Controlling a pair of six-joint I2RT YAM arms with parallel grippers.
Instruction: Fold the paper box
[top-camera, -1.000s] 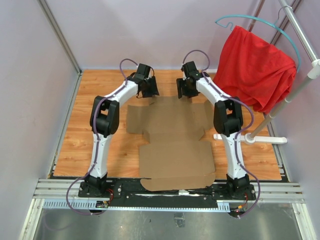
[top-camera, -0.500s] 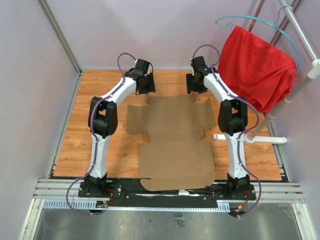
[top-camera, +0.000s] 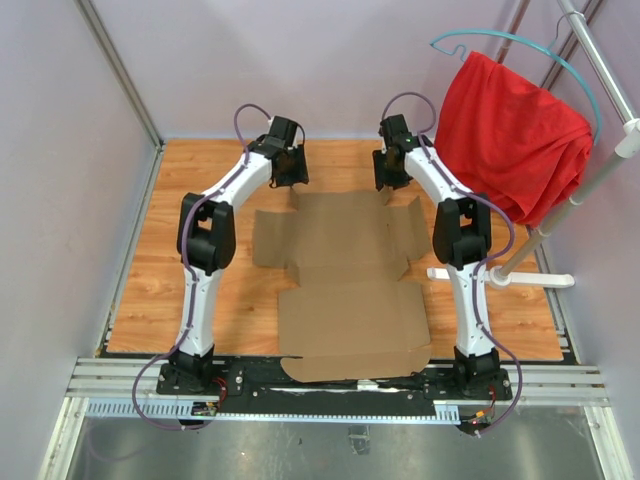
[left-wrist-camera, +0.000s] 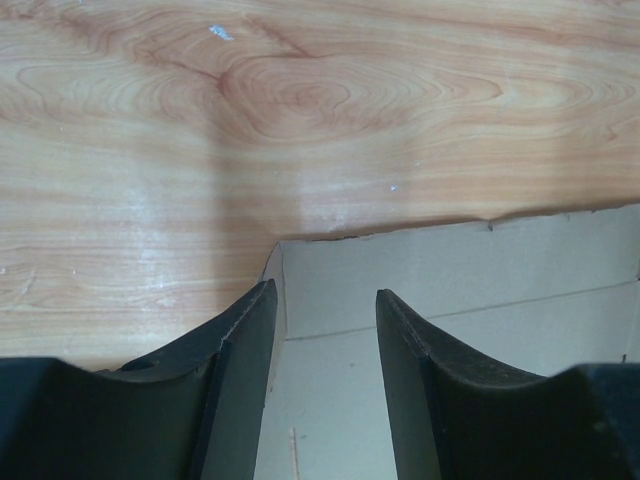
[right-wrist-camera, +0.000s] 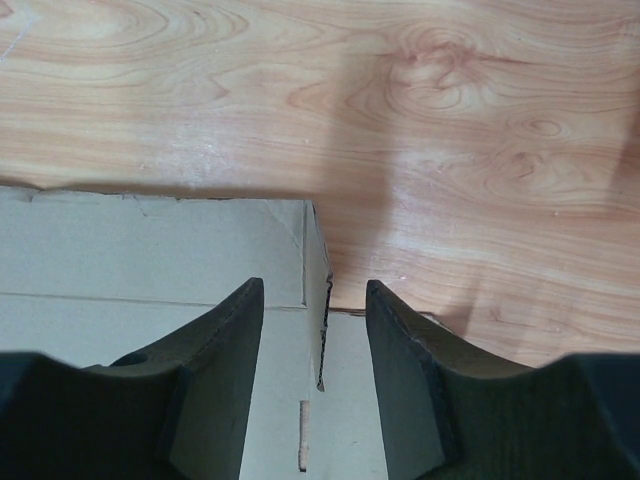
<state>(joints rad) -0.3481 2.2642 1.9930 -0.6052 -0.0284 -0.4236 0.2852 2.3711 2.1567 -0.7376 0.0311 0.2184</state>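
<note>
The paper box (top-camera: 345, 270) is a flat brown cardboard cut-out lying on the wooden table (top-camera: 200, 260), with flaps and crease lines showing. My left gripper (top-camera: 291, 181) hovers at the far left corner of its far flap. Its jaws (left-wrist-camera: 325, 290) are open over the cardboard (left-wrist-camera: 480, 270), holding nothing. My right gripper (top-camera: 387, 180) is at the far right corner of the same flap. Its open jaws (right-wrist-camera: 313, 284) straddle a slightly raised cut edge of the cardboard (right-wrist-camera: 150, 250), and neither finger touches that edge.
A red cloth (top-camera: 510, 130) hangs from a teal hanger (top-camera: 520, 45) on a white rack (top-camera: 530, 250) at the right. Purple walls close in the table at the back and on both sides. The near flap of the sheet overhangs the black base rail (top-camera: 260, 378).
Both grippers have moved a little outward and farther back, staying near the two corners of the far flap. The cardboard has not moved.
</note>
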